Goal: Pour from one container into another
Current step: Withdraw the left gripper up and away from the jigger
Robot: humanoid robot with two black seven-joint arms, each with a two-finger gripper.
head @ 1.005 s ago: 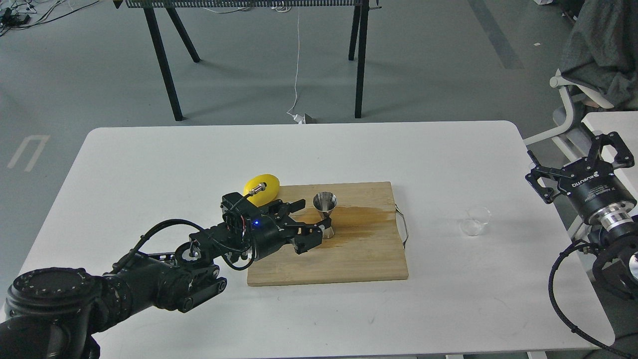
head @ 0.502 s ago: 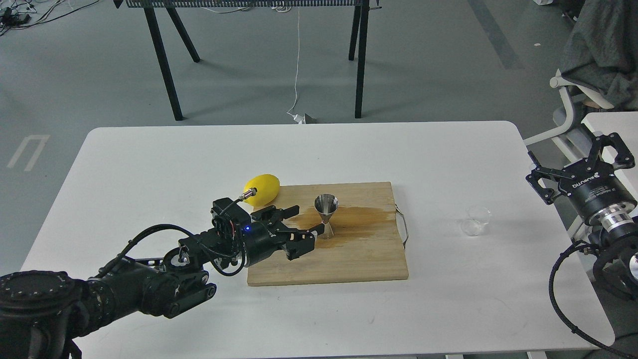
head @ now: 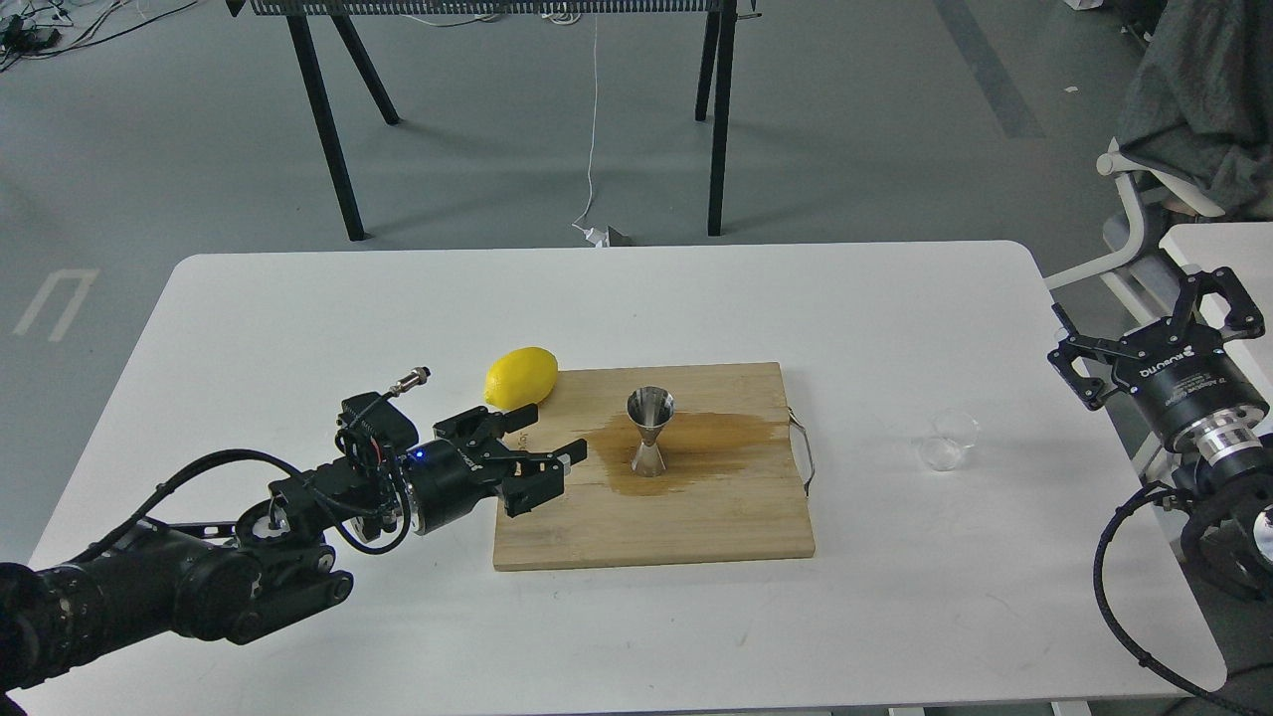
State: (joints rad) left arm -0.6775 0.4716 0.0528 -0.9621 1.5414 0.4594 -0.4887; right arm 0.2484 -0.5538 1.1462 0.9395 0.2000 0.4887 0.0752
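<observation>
Our left gripper (head: 542, 447) and right gripper (head: 1159, 318), jaws spread, hold nothing. The jigger (head: 649, 431) stands on the wet board (head: 696, 517); the glass cup (head: 948, 439) sits well right. Risk: the light glass could tip when grasped.

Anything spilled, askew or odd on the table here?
Yes. A brown wet stain spreads across the wooden cutting board around the base of the upright steel jigger and toward the board's right edge, like spilled liquid. The clear glass cup stands apart on the table, right of the board.

Open table around glass cup (head: 948, 439); lemon (head: 520, 377) beside jigger (head: 650, 433)
</observation>
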